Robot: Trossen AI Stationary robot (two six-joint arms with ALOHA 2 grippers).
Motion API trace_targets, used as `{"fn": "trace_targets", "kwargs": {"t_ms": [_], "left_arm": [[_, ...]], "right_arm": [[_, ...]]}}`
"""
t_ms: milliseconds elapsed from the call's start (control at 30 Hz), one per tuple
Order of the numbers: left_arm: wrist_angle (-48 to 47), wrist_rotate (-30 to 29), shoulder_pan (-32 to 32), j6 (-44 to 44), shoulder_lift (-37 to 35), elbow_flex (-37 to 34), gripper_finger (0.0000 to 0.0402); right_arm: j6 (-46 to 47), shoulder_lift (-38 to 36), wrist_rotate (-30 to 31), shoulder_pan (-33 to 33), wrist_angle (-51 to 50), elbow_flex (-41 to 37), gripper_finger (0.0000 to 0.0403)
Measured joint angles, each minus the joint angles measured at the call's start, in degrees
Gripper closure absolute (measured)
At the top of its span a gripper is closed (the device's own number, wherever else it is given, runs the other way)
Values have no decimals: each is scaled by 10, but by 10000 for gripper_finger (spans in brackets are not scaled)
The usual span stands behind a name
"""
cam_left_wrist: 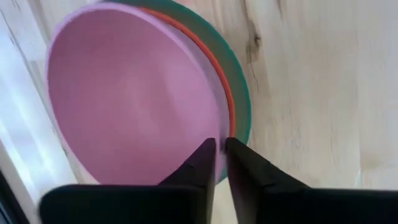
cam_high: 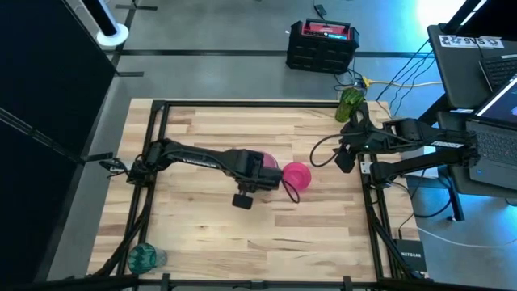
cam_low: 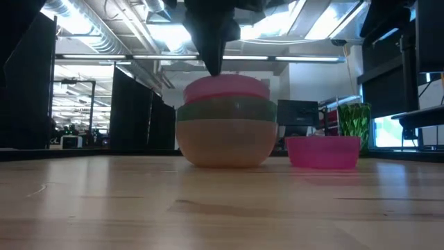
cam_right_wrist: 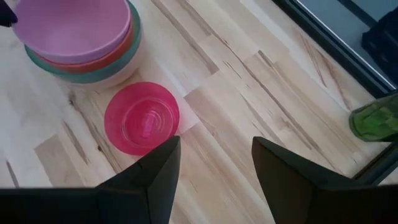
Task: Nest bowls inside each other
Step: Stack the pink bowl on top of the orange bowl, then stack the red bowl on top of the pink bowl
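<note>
A stack of nested bowls (cam_low: 225, 132) stands mid-table on its peach bottom bowl (cam_low: 225, 147). Above that sit a green one (cam_low: 225, 111), a red rim (cam_left_wrist: 229, 106) and a pink bowl (cam_left_wrist: 130, 93) on top. My left gripper (cam_left_wrist: 221, 149) comes down on the pink bowl's rim, fingers nearly together. A magenta bowl (cam_high: 297, 174) stands upright on the table just right of the stack. My right gripper (cam_right_wrist: 214, 146) waits open, raised at the table's right side, the magenta bowl (cam_right_wrist: 142, 118) ahead of it. My left gripper straddles the pink bowl's rim (cam_left_wrist: 219, 134) on the side away from the magenta bowl, one finger (cam_left_wrist: 205, 158) inside the bowl and one (cam_left_wrist: 239, 162) outside. The fingers point steeply down from above. The pink bowl sits level, nested in the stack.
A teal bowl (cam_high: 145, 257) lies at the near left corner. A translucent green cup (cam_high: 349, 101) is at the far right edge. A black frame (cam_high: 242, 103) rims the table. A cable (cam_high: 287, 191) loops by the magenta bowl. Bare wood lies near and left of the stack.
</note>
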Motion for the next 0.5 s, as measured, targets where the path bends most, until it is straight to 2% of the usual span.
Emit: {"fn": "trace_targets", "kwargs": {"t_ms": [200,500], "left_arm": [[-3,1,3,-35,-5,2,299],[-60,-35,-17,-159,-73,42,248]], "right_arm": [[-27,9,-32,-2,17,-1,216],[-111,111,-126,-23,119,-14,215]]}}
